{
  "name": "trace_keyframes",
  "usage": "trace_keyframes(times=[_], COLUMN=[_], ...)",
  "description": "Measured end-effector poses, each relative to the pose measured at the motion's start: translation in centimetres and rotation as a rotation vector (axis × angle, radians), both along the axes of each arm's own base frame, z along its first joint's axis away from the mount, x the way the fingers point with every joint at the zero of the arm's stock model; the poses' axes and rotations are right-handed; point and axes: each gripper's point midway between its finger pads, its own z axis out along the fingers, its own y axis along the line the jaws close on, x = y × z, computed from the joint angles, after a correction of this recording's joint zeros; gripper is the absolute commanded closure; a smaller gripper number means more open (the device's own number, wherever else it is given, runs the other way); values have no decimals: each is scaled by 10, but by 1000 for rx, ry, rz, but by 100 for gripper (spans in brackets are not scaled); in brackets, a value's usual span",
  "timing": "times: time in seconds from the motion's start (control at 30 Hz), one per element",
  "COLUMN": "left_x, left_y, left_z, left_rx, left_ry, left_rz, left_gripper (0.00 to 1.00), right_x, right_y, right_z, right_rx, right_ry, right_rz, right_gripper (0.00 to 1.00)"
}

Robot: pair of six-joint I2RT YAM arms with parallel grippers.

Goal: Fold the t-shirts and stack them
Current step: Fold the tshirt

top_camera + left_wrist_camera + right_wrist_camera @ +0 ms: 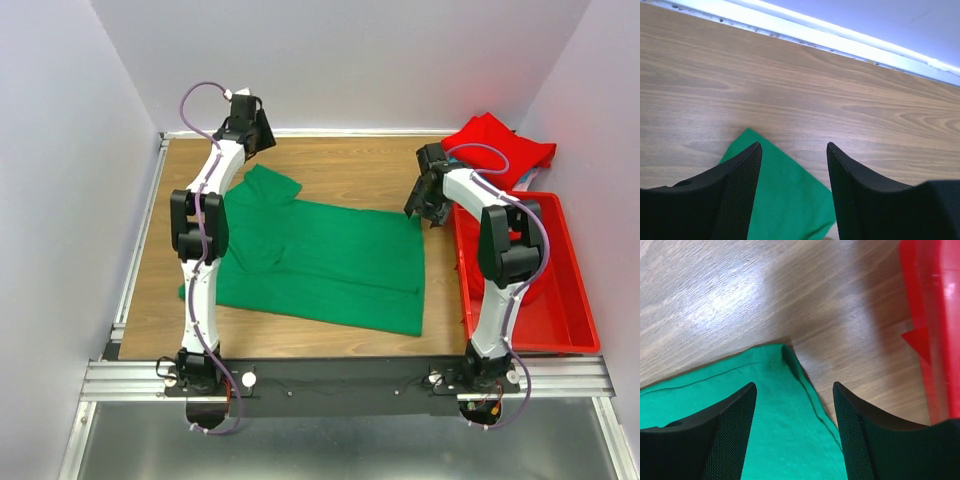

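Right end effector (794,390) released; hem corner of green t-shirt (715,380) at its 12 o'clock. Left end effector (794,150) released above sleeve.

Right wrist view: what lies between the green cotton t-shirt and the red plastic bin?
Bare wooden tabletop only, from green t-shirt to red bin; the right wrist view shows it.

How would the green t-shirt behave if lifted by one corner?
Probably floppy: the green t-shirt lies flat with a curled hem corner. Thin cloth, so likely light; the rest should drape and drag. It may slide on the smooth table.
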Motion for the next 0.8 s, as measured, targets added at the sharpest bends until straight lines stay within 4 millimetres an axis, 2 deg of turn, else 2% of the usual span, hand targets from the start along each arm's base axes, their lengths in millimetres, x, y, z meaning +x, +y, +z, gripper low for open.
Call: trace_keyframes(times=[0.2, 0.5, 0.6, 0.8], left_x=[-3, -5, -4, 3], left_y=[14, 22, 26, 33], left_z=[-35, -85, -93, -88], left_rx=[40, 84, 96, 110], left_ry=[76, 164, 177, 155], left_rz=[51, 84, 98, 123], left_gripper=[38, 39, 39, 41], right_x=[3, 6, 7, 8], right_y=[3, 6, 7, 10], right_z=[0, 1, 1, 1], right_rx=[12, 33, 39, 52], right_ry=[-9, -22, -24, -29], right_rz=[4, 3, -1, -7], right_gripper=[31, 30, 30, 30])
